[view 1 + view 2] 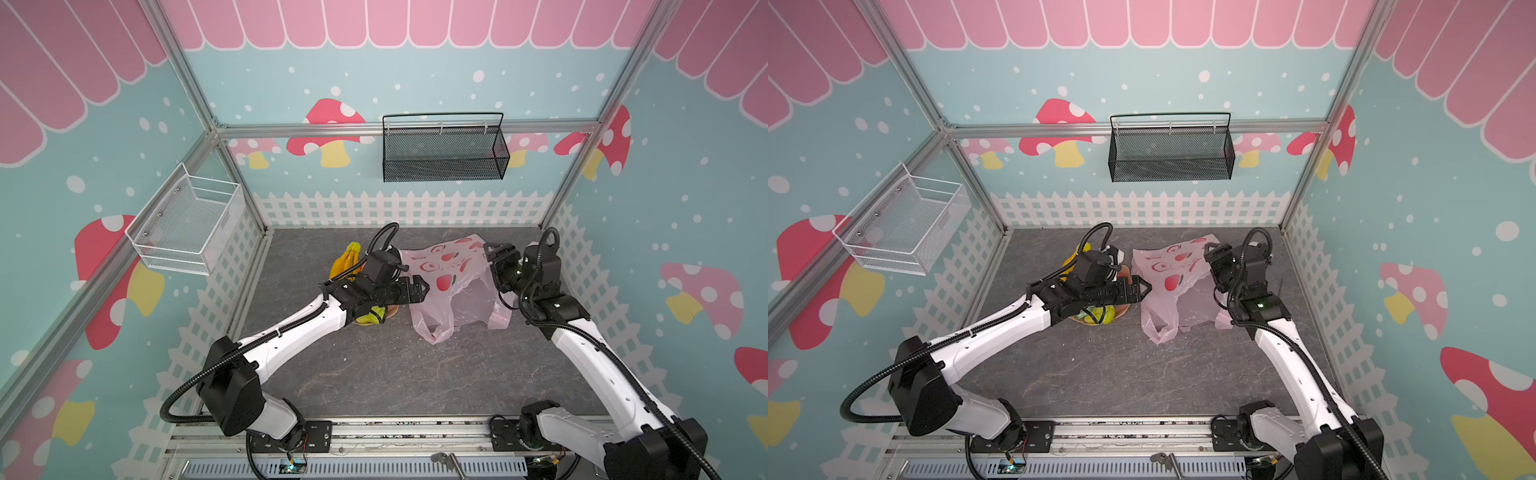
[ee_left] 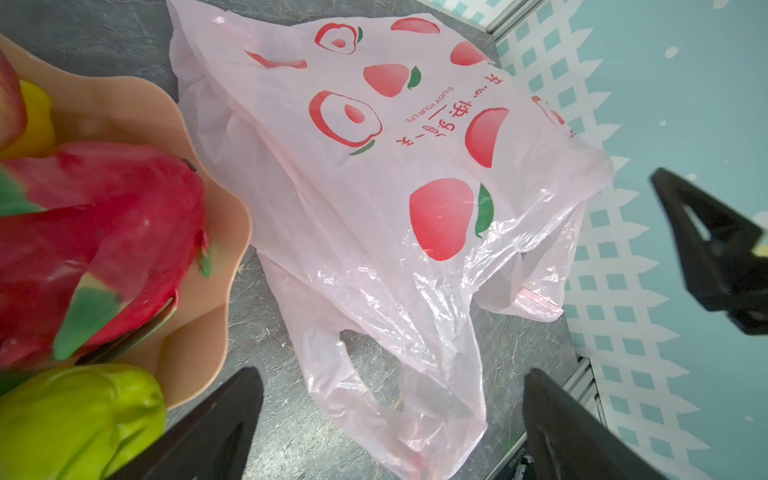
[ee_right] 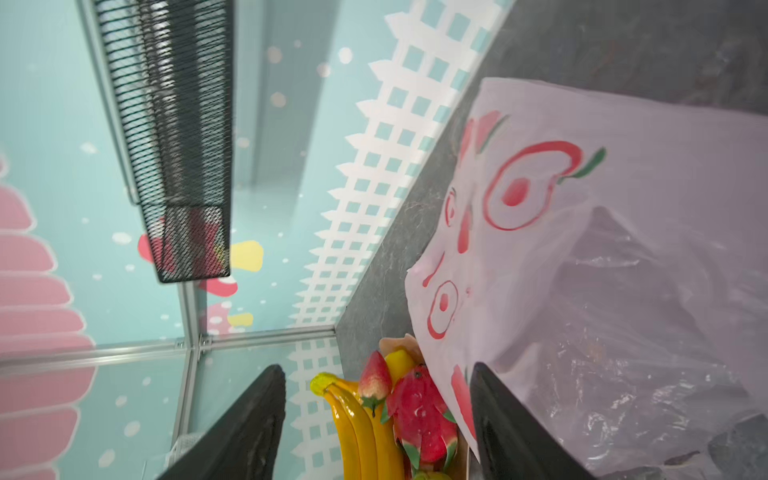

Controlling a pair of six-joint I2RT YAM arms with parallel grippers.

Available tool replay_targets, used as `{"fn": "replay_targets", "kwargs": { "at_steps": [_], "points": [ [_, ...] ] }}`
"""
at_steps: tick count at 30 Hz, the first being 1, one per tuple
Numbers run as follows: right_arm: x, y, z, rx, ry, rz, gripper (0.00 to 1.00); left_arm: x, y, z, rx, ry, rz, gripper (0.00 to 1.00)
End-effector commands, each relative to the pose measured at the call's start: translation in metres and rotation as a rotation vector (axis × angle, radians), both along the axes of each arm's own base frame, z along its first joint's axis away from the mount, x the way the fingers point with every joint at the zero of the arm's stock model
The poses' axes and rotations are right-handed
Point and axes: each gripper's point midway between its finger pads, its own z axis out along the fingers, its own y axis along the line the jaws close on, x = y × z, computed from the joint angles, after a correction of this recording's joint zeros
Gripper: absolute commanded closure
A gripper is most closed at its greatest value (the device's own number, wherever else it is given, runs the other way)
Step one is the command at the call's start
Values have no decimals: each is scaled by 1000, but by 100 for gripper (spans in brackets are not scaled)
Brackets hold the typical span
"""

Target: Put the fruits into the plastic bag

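Left arm [image 1: 299, 328] hides most of the fruits [image 1: 370, 318] in both top views; the banana [image 1: 348, 257] and a yellow-green fruit peek out, left of centre. Plastic bag [image 1: 449, 282] sits crumpled mid-tabletop [image 1: 374, 374], its mouth hard to make out. Left claw [image 1: 424, 287] gapes wide, empty. Right claw [image 1: 489, 254] is spread too, nothing pinched, at the bag's upper-right corner.

Setting: a robot test cell in a lab, dressed as a toy market stall. Aluminium profile frame [image 1: 407, 126] holds printed wall panels [image 1: 685, 208] showing mushrooms, picket fence and pink awning. Black mesh basket [image 1: 444, 153] and white mesh basket [image 1: 187, 220] hang on the walls. 2 robot arms [image 1: 291, 332] stand on a front rail [image 1: 415, 434] at a grey stone-look tabletop [image 1: 374, 374].
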Motion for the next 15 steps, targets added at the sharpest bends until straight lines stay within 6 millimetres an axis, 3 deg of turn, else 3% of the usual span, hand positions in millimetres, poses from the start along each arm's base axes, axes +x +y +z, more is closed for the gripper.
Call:
{"fn": "replay_targets", "kwargs": {
  "at_steps": [1, 6, 9, 15],
  "points": [
    [-10, 15, 15, -354, -61, 244, 20, 1, -8, 12, -57, 19, 8, 2],
    [4, 13, -15, -800, 77, 481, 19, 1, -7, 25, -62, 11, 11, 2],
    [8, 19, -33, -1000, 69, 624, 19, 1, -4, 40, -60, -20, 10, 2],
    [-15, 40, -71, -1411, -65, 974, 21, 4, 13, 69, -49, -90, 23, 2]
  ]
}}
